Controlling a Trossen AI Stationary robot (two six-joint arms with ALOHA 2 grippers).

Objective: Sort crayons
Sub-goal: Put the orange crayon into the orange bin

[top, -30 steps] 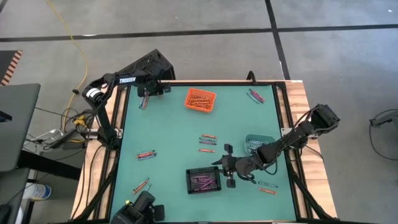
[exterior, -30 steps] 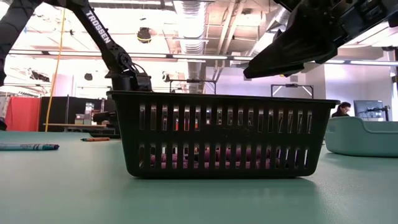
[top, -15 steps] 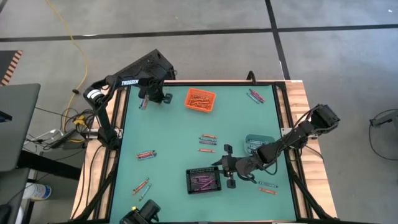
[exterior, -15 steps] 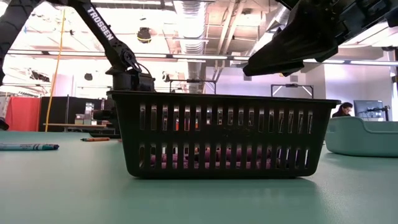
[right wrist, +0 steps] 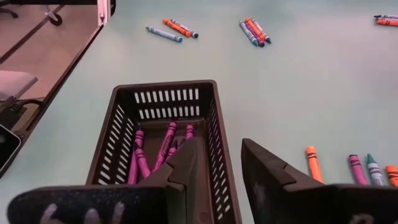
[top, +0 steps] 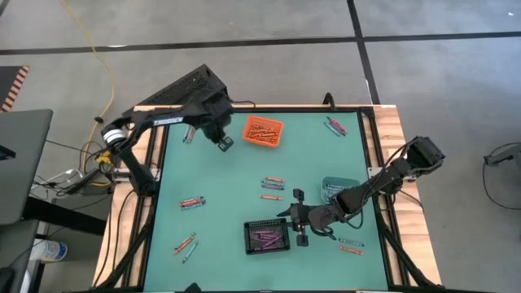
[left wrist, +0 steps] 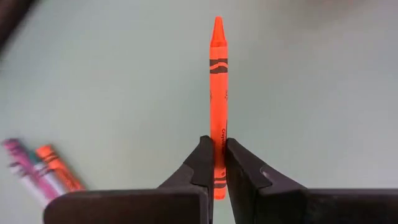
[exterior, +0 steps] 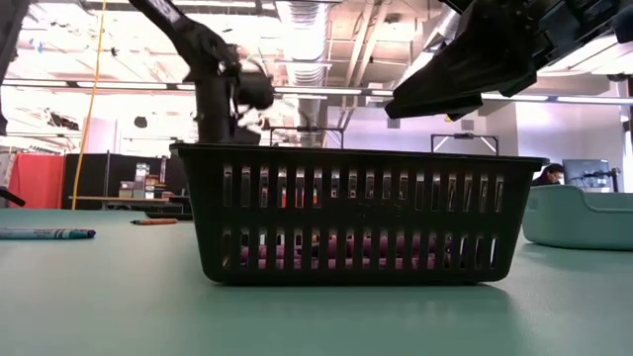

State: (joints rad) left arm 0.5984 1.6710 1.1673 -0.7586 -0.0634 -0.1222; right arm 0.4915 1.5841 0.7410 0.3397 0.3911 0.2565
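Near the worktop's [top: 244, 175] eleven o'clock corner, the left hand [top: 221, 143] has just clamped shut on an orange crayon [left wrist: 217, 87] and lifted clear of the small pile [top: 189, 135] it stood over a second ago. It now swings toward the orange bin [top: 261, 131] at twelve o'clock, so a drop looks next. At five o'clock, the right hand [right wrist: 217, 163] stays parted and empty over the black bin [right wrist: 163, 138] holding purple crayons [right wrist: 168, 143].

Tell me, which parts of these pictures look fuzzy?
Left wrist view: the crayons beside the left gripper are smeared, its orange crayon sharp. Low view: the left arm is smeared, the black bin crisp.
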